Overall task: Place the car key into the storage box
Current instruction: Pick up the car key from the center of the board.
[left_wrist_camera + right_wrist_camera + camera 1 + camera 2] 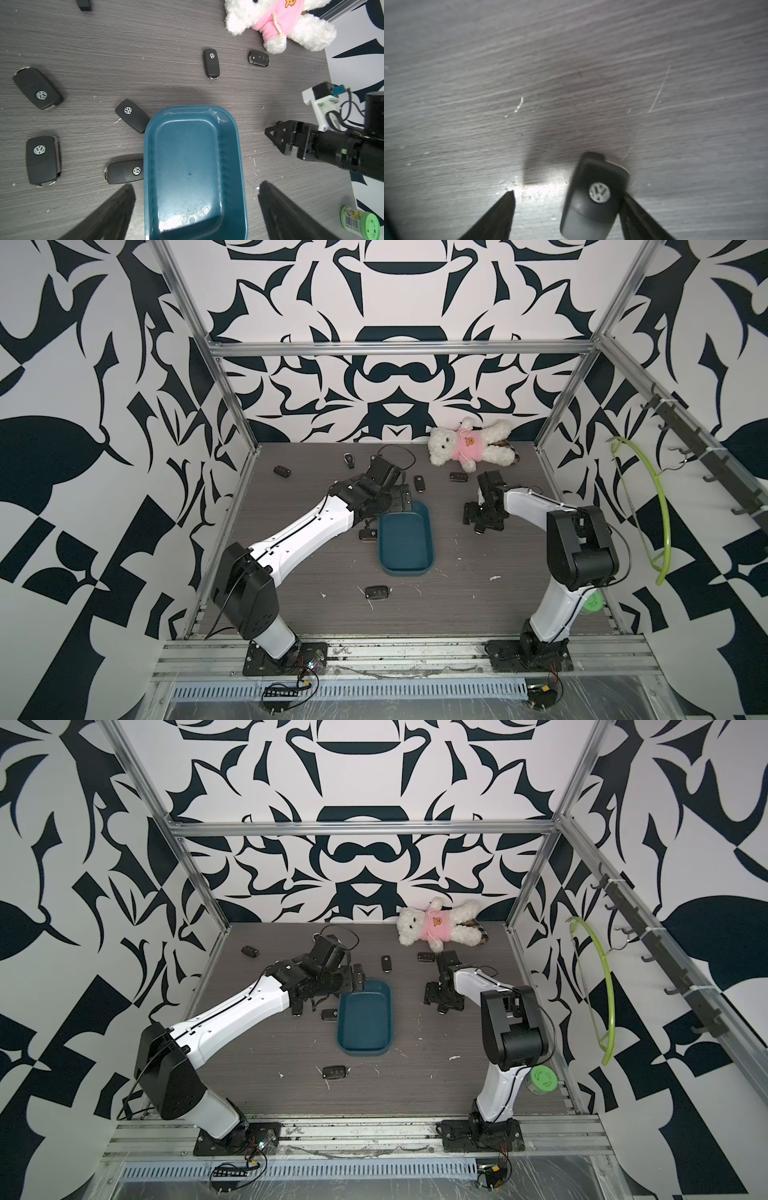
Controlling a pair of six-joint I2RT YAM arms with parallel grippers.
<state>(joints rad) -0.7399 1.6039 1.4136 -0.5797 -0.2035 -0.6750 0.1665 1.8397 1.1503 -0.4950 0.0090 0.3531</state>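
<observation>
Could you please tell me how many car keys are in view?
10 keys: two beside the box, two by the teddy, five scattered on the table, one inside the right gripper. More may hide under the arms.

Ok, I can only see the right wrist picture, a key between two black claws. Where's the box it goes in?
Observer: In both top views the storage box sits on the table, to the robot's left of your right gripper, apart from it.
Operator: Is anything in it?
Observer: No, the left wrist view shows its floor bare.
Operator: What's the other claw doing?
Observer: The left gripper hangs open above one end of the box.
</observation>
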